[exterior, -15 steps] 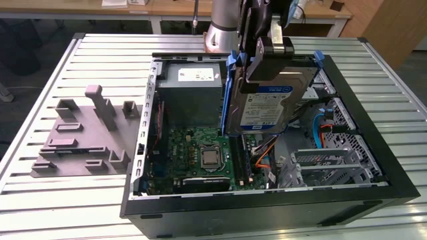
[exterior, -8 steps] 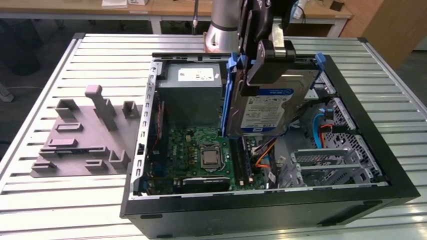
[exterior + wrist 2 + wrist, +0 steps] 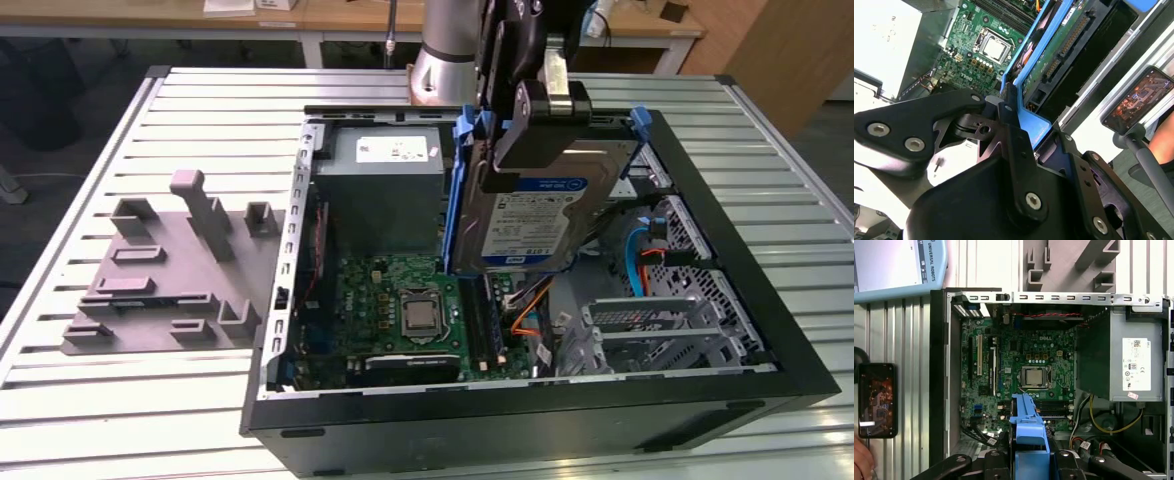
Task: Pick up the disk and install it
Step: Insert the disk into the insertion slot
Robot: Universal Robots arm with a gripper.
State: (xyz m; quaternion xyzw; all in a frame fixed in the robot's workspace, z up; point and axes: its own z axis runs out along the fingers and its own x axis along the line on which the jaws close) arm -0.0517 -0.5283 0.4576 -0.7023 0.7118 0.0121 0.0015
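I see the open black computer case [image 3: 534,415] with a green circuit board [image 3: 400,300] and a big grey metal box [image 3: 387,195] inside it. My arm reaches down from above. The gripper [image 3: 527,160] pinches the flat silver disk [image 3: 534,225] by its blue edge and holds it tilted over the case. In the first wrist view, a black phone [image 3: 876,400] stands beside the case.

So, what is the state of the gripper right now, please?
Gripper: shut on the disk, holding it by its blue frame over the open computer case.
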